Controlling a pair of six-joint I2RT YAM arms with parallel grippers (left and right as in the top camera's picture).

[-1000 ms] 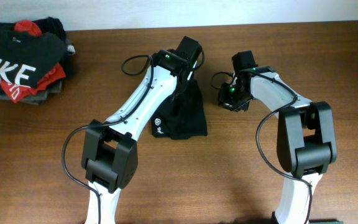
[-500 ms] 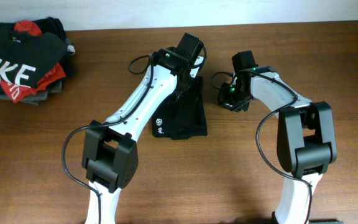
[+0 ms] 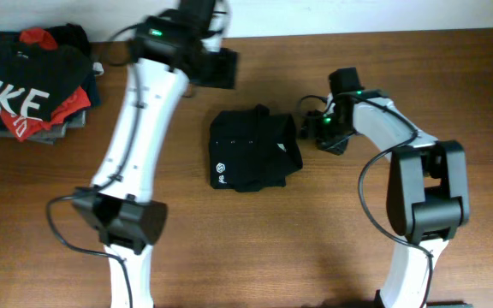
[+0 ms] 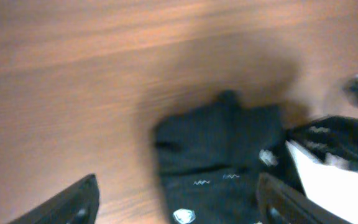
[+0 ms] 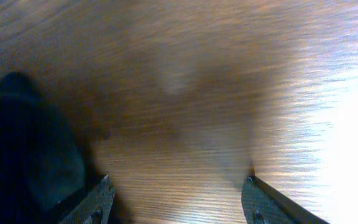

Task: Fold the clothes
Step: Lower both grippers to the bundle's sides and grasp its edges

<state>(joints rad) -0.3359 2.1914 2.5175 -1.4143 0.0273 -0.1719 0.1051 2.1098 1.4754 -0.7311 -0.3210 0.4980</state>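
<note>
The left jaws stand wide apart with nothing between them. Their two dark fingers (image 4: 73,202) fill the bottom corners of the blurred left wrist view. The right jaws are likewise spread and hold nothing, their fingers (image 5: 95,198) low over bare wood.

The plain black T-shirt of thin soft fabric (image 3: 255,158) lies free on the brown wooden worktop (image 3: 452,77). It is gathered into a compact, roughly square bundle, with a small white round logo (image 3: 221,168) at its near left corner.

The left jaws hang beyond the T-shirt's far left corner, clear of it, at the end of the white left arm (image 3: 135,137). The right jaws sit just beside the T-shirt's right edge, towards its far corner. Black cloth shows close to one finger in the right wrist view, but whether they touch cannot be told. The white right arm (image 3: 383,128) bends round on the T-shirt's right.

Well to the left of the T-shirt lies a pile of folded garments (image 3: 58,120). It is topped by a black shirt with large white NIKE letters (image 3: 15,98), with red and grey cloth beneath.
</note>
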